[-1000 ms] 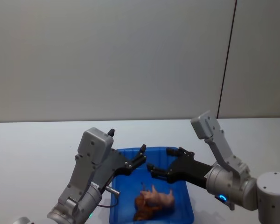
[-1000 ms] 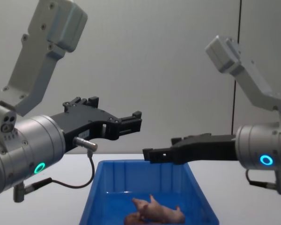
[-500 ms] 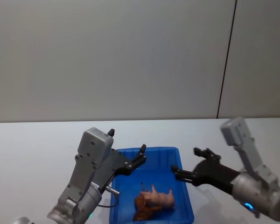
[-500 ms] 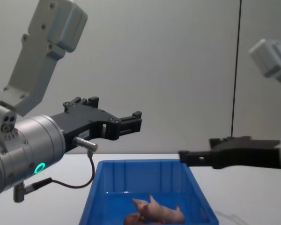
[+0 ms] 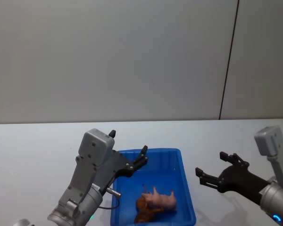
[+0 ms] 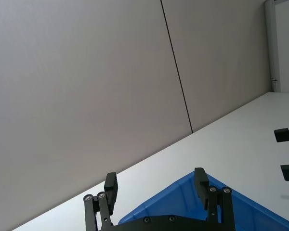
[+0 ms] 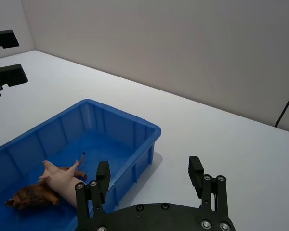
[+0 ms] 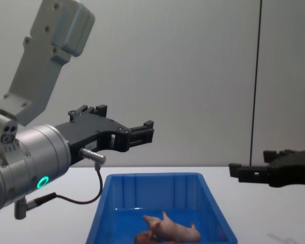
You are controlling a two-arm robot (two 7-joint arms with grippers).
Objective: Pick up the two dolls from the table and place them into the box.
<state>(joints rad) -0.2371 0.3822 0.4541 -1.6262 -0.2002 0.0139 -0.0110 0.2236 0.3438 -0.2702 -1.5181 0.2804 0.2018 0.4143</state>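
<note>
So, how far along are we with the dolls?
Done, by the look of it: the pink pig and the brown animal both lie inside the blue box. Nothing is in hand: the left gripper hangs open over the box and the right gripper is open above the table beside it. Nothing seems left to place.

Plain grey wall [image 5: 108,56] with one dark vertical seam [image 5: 228,61].

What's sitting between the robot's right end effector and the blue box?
Nothing. Just bare white table lies between the right end effector and the box, as the head and right wrist views show.
</note>
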